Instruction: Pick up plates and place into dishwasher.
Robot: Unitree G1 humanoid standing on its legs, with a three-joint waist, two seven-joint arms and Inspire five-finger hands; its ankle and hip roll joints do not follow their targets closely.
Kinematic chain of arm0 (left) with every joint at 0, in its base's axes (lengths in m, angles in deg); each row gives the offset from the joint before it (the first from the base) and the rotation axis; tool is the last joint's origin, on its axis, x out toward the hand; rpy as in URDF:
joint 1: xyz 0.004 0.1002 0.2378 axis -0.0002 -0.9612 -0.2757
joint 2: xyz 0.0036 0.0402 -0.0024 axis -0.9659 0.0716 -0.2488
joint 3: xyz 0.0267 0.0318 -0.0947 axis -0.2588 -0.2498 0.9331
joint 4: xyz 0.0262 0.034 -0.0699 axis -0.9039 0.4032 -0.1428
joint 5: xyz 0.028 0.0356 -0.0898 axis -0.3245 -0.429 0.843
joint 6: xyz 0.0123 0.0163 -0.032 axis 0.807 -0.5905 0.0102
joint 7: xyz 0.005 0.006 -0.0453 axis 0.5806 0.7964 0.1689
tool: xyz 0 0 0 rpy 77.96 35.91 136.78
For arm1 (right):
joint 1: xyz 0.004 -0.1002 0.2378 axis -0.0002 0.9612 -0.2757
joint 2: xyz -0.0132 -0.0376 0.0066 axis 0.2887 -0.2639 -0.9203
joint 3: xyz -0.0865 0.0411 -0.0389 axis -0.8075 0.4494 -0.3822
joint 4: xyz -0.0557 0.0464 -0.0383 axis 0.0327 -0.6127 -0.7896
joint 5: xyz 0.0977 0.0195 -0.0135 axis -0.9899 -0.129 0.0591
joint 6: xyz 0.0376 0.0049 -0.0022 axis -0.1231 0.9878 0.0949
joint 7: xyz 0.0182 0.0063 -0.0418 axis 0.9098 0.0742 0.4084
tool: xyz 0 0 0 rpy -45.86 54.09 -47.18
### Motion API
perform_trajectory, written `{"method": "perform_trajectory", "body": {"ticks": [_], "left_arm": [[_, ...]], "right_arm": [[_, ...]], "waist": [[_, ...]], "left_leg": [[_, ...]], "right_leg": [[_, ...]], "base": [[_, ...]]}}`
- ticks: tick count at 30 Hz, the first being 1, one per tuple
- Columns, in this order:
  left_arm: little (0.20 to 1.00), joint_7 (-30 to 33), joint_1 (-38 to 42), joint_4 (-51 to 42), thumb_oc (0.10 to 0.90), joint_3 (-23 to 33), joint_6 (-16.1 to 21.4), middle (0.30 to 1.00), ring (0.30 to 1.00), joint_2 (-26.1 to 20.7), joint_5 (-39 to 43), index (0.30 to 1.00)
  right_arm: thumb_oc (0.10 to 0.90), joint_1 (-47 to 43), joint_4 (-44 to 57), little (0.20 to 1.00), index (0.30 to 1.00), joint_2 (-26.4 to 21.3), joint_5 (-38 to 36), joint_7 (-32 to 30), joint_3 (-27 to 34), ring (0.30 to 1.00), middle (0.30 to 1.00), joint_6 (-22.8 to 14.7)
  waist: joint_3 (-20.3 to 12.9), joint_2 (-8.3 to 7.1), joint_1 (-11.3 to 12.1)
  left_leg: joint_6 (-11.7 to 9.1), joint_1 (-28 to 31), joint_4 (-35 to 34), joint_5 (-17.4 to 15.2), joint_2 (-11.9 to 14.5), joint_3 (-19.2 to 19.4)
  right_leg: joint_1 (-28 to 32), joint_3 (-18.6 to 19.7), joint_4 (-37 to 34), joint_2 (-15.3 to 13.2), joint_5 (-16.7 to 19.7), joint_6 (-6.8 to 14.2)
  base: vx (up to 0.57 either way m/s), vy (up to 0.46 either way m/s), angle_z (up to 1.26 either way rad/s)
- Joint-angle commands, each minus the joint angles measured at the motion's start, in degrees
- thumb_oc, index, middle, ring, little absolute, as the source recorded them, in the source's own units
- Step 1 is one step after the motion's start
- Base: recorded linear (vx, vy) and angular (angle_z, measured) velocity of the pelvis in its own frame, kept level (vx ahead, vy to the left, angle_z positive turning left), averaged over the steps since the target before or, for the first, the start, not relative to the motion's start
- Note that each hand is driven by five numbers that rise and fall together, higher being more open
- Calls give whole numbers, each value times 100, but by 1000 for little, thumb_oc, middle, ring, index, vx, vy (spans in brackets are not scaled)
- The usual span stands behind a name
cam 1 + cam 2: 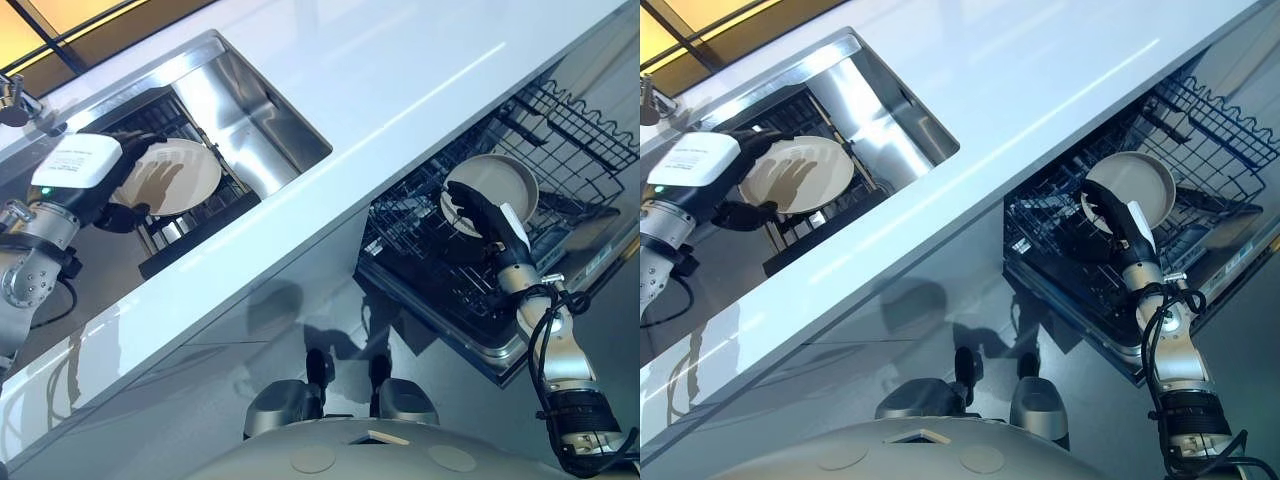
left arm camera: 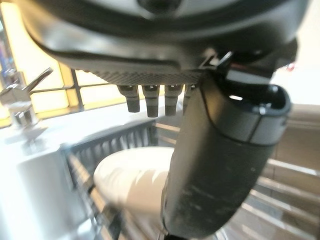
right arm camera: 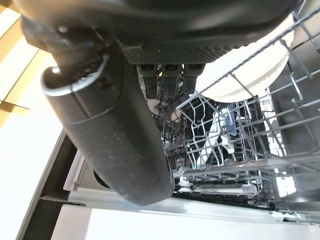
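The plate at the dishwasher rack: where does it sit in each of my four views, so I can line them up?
Left eye view: the plate lies at right of centre in the dishwasher rack, with the right hand on it.
Right eye view: plate at right of centre.
Left wrist view: a different plate, in the sink rack.
Right wrist view: plate past the fingers, behind rack wires.
Shared landmark: the dishwasher rack.

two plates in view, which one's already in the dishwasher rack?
The plate by the right hand, lying in the dishwasher rack. The other plate sits in the sink rack by the left hand.
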Motion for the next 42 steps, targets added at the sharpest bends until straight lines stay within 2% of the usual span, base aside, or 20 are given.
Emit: {"method": "perform_trajectory", "body": {"ticks": [1,6,12,27,36,42], "left_arm": [[900,87,251,-96,800,192,12,900,900,-164,-112,900],[900,-179,182,-141,800,221,25,900,900,-92,159,900],[900,-206,191,-228,800,161,-13,900,900,32,295,900],[900,946,413,28,800,-106,-91,900,900,322,501,900],[900,1124,526,32,800,-209,-160,900,900,236,568,900],[900,918,592,11,800,-349,-334,900,900,212,344,900]], "right_arm": [[800,-231,183,900,900,-196,-262,-28,-23,900,900,-432],[800,-178,76,900,900,-252,-297,63,-82,900,900,-403],[800,-112,23,900,900,-227,-282,148,-189,900,900,-414],[800,24,-198,900,900,-172,-203,297,-437,900,900,-429],[800,101,-174,900,900,-167,-174,249,-441,900,900,-416],[800,120,-89,900,900,-167,-148,263,-457,900,900,-385]], "waist": [[-661,50,28],[-670,16,59],[-659,-1,59],[-648,-12,-61],[-597,8,-156],[-561,44,-211]], "left_leg": [[51,-15,224,-749,-184,23],[-5,-4,163,-693,-137,-46],[-44,-10,138,-657,-104,-97],[-75,28,76,-614,-82,-46],[-37,43,115,-667,-89,42],[-11,30,173,-698,-104,85]], "right_leg": [[-430,-169,741,47,-449,419],[-348,-224,597,102,-443,376],[-296,-239,504,153,-443,330],[-250,-209,398,190,-415,291],[-288,-136,442,189,-430,302],[-344,-98,534,189,-456,310]], "base": [[-18,-66,17],[-13,-56,11],[-7,-29,0],[16,7,0],[38,10,-5],[24,4,-6]]}}
